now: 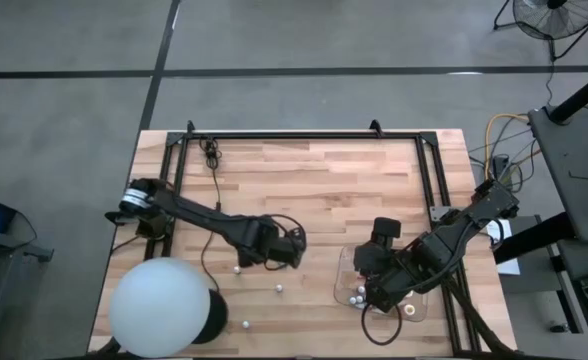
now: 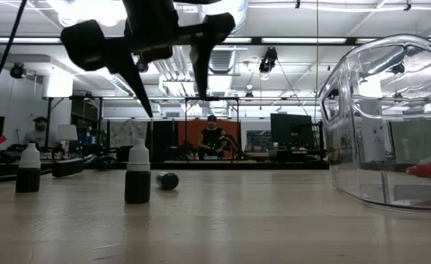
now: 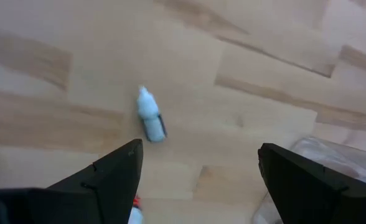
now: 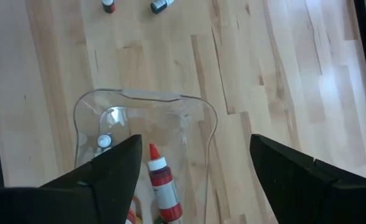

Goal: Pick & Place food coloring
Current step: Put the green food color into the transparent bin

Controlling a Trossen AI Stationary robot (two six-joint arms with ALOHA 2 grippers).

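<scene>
Wooden table [image 1: 314,190], framed by a dark rail along far and side edges. Big white ball [image 1: 159,305] at the near left corner. Left arm reaching from the left edge toward mid-table, left gripper [image 1: 296,246] hovering above bare wood, jaws wide, holding nothing. Right arm coming in from the right edge, right gripper [image 1: 374,292] poised over the clear tray [image 1: 344,262] near the near right corner, jaws wide and empty. Inside the tray, a red bottle [image 4: 161,180] lying down beside a few white-capped ones [image 1: 357,296]. Loose bottles out on the table left of the tray: one [image 1: 279,289] just below the left gripper, another [image 1: 236,269] farther left, a third [image 1: 245,324] by the near edge beside the ball.
</scene>
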